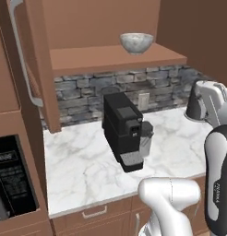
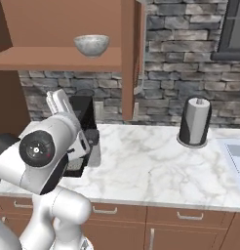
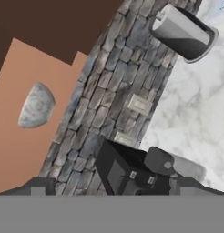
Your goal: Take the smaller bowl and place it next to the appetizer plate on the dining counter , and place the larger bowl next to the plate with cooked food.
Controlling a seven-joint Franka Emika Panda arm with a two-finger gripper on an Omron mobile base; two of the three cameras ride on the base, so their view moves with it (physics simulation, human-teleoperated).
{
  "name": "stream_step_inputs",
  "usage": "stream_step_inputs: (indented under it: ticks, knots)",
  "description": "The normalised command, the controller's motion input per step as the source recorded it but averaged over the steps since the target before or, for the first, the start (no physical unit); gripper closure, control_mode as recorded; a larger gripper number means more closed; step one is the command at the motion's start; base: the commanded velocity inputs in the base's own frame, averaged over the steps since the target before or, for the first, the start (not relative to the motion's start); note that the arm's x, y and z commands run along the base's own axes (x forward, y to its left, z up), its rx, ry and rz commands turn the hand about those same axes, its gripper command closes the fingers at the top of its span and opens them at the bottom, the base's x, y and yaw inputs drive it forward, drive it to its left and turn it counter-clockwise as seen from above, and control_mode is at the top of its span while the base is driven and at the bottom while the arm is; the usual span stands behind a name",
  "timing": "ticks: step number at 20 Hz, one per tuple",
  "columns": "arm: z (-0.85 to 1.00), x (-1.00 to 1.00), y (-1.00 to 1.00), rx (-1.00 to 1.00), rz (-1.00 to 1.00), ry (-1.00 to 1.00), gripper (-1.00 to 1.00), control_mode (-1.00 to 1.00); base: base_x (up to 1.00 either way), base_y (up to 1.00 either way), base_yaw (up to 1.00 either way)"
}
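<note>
The smaller bowl, grey-white and speckled, stands upright on the brown shelf of an open wall cabinet, above the coffee machine. It also shows from the right and, rolled sideways, in the hand view. My gripper is open and holds nothing. Its dark fingertips stand wide apart at the bottom of the hand view. It hangs over the worktop, well short of the bowl and below shelf level. The larger bowl, both plates and the dining counter are out of view.
A black coffee machine stands on the marble worktop under the shelf. A paper towel roll stands further right, with a sink beyond it. The open cabinet door flanks the shelf. A stone backsplash closes the back.
</note>
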Motion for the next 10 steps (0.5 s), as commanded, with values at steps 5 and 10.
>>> stream_step_inputs:
  ticks: [5, 10]
  knots:
    - [0.00, 0.00, 0.00, 0.00, 0.00, 0.00, -1.00, 1.00, 0.52, 0.71, 0.32]
    - [0.00, 0.00, 0.00, 0.00, 0.00, 0.00, -1.00, 1.00, 0.20, 0.55, 0.25]
